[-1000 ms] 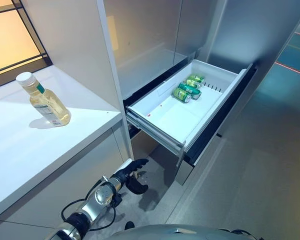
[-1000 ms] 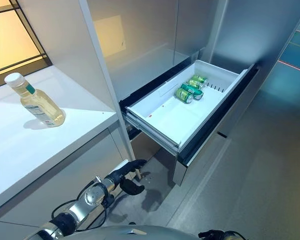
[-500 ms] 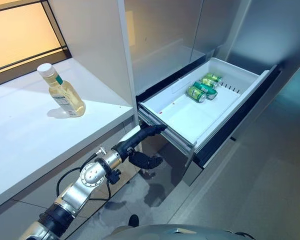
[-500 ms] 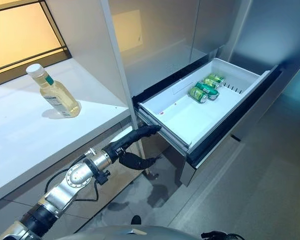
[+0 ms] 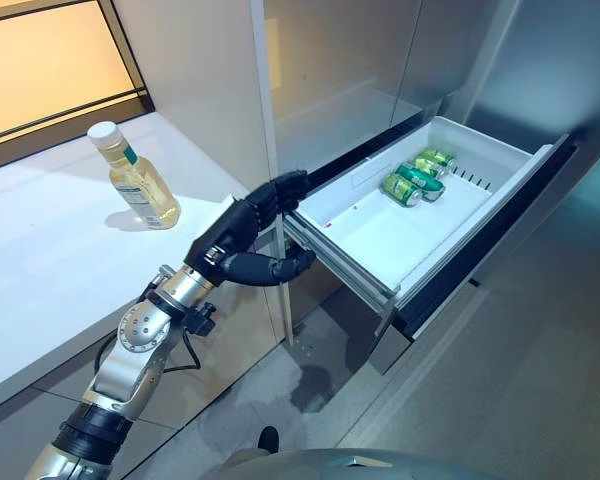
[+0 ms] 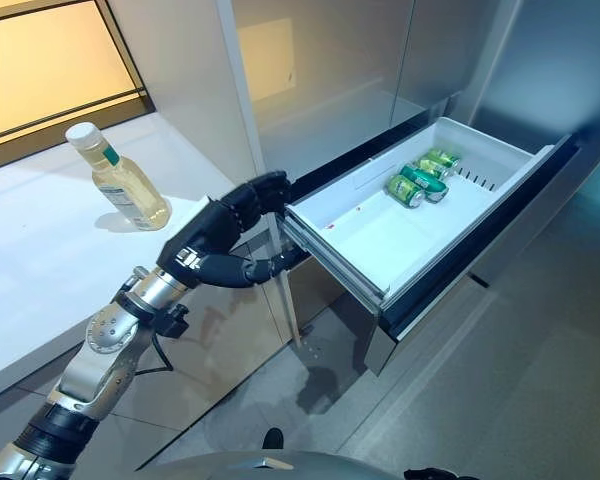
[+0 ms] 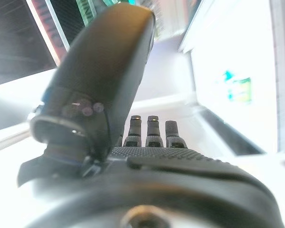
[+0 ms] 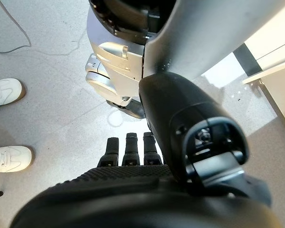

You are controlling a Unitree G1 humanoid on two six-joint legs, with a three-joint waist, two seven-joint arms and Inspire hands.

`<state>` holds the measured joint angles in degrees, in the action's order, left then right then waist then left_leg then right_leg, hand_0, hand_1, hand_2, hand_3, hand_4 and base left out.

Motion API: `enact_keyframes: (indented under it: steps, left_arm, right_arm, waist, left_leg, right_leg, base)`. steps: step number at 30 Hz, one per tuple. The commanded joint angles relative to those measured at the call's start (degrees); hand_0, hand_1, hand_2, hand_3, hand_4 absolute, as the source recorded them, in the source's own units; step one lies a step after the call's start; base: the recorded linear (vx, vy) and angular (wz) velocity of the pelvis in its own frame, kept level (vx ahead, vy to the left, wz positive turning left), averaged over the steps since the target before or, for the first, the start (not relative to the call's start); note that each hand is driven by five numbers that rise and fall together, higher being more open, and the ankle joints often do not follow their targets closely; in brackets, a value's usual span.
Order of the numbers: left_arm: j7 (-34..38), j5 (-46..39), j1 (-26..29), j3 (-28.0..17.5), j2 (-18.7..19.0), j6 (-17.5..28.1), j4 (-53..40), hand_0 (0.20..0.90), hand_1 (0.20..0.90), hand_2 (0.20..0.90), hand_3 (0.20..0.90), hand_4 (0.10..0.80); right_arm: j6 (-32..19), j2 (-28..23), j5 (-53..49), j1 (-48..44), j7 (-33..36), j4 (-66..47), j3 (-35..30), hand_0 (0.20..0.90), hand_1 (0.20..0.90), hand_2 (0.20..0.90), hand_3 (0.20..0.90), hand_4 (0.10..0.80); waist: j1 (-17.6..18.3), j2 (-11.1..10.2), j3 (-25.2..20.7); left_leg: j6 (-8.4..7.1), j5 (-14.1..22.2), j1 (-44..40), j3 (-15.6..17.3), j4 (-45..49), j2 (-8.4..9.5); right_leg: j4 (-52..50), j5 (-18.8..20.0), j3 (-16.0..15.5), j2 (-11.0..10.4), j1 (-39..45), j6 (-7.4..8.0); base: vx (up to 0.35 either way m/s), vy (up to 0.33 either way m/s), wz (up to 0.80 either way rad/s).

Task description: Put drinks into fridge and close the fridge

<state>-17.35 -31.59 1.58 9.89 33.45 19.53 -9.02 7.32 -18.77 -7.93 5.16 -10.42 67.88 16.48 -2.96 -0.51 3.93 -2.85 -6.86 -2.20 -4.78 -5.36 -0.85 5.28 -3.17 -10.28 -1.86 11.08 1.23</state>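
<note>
Raised from below the counter, the left hand (image 5: 242, 232) (fingers loosely spread, empty) hovers between the bottle (image 5: 134, 187) and the drawer (image 5: 380, 238), and a careless sideways reach could topple that bottle.

Left hand (image 5: 242, 232) is matte black, ribbed fingers, chunky thumb; silver-grey arm with round bolted joints behind it. Right hand (image 8: 147, 190) shows textured black rubber palm.

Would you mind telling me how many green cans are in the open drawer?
4, lying on their sides together at the drawer's far end: can one nearest, can two behind it, can three next, can four farthest back. None appear hidden.
</note>
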Motion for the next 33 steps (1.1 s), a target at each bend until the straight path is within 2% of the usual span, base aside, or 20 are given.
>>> enact_keyframes:
  steps: [1,5,14,21,25,29,33]
  left_arm:
    - [1.2,-6.9,4.7,-7.2,-1.8,9.7,-9.3,0.900,0.900,0.900,0.900,0.800]
    - [4.3,-7.9,5.4,-11.0,-3.4,12.9,-10.0,0.900,0.900,0.900,0.900,0.800]
    - [15.1,0.7,6.1,-17.3,-4.4,18.2,-10.2,0.900,0.900,0.900,0.900,0.800]
    - [33.4,13.0,4.4,-20.4,-4.8,17.2,-5.4,0.900,0.900,0.900,0.900,0.800]
    - [38.5,17.0,3.2,-22.0,-5.6,17.1,-3.6,0.900,0.900,0.900,0.900,0.800]
    - [45.4,24.3,2.4,-22.9,-5.4,13.6,-1.9,0.900,0.900,0.900,0.900,0.800]
    - [47.2,25.5,2.2,-23.0,-4.8,11.3,-0.3,0.900,0.900,0.900,0.900,0.800]
  right_arm:
    - [-2.9,3.0,-2.6,-1.8,-2.1,0.0,-0.3,0.900,0.900,0.900,0.900,0.800]
    - [-3.6,3.4,-2.7,-1.7,-2.1,0.8,-0.4,0.900,0.900,0.900,0.900,0.800]
    - [-3.9,4.1,-1.9,-1.0,-1.9,0.9,-0.7,0.900,0.900,0.900,0.900,0.800]
    - [-3.0,4.4,-1.7,-0.6,-1.7,0.3,-1.1,0.900,0.900,0.900,0.900,0.800]
    - [-2.8,4.5,-1.6,-0.8,-1.8,0.6,-1.6,0.900,0.900,0.900,0.900,0.800]
    - [-2.0,4.5,-1.4,-1.1,-1.9,0.5,-2.0,0.900,0.900,0.900,0.900,0.800]
    - [-1.4,4.4,-1.4,-1.3,-2.0,0.5,-2.1,0.900,0.900,0.900,0.900,0.800]
  waist:
    - [-1.1,-0.4,0.0]
    - [-1.2,-0.8,-0.3]
    - [-0.9,-1.3,-1.4]
    - [-0.9,-1.3,-1.7]
    - [-1.2,-1.3,-1.8]
    - [-1.3,-1.3,-2.0]
    - [-1.3,-1.3,-2.1]
  left_leg:
    - [3.30,9.7,-2.8,1.3,0.4,3.26]
    - [3.18,9.9,-3.0,1.0,0.4,3.31]
    - [2.86,10.0,-3.1,1.0,0.4,3.26]
    - [2.94,10.1,-3.4,0.5,0.4,3.38]
    - [2.90,10.1,-3.5,0.4,0.4,3.31]
    - [2.82,10.0,-3.5,0.1,0.4,3.37]
    - [2.74,10.0,-3.6,0.1,0.4,3.29]
  right_leg:
    - [-1.7,0.3,0.2,0.9,-4.2,1.42]
    - [-1.6,0.1,0.4,1.0,-4.0,1.33]
    - [-1.4,-0.1,0.8,1.2,-3.8,1.12]
    - [-1.3,-0.4,1.1,1.3,-3.4,0.84]
    - [-1.3,-0.5,0.9,1.3,-3.3,0.74]
    - [-1.3,-0.6,0.9,1.3,-3.1,0.64]
    - [-1.3,-0.6,0.9,1.3,-3.0,0.66]
  base:
    - [0.000,0.000,0.00]
    - [0.008,-0.005,0.00]
    - [0.003,-0.002,0.00]
    - [0.005,0.000,0.00]
    - [0.008,0.000,0.00]
    - [0.000,0.000,0.00]
    - [0.000,0.000,0.00]
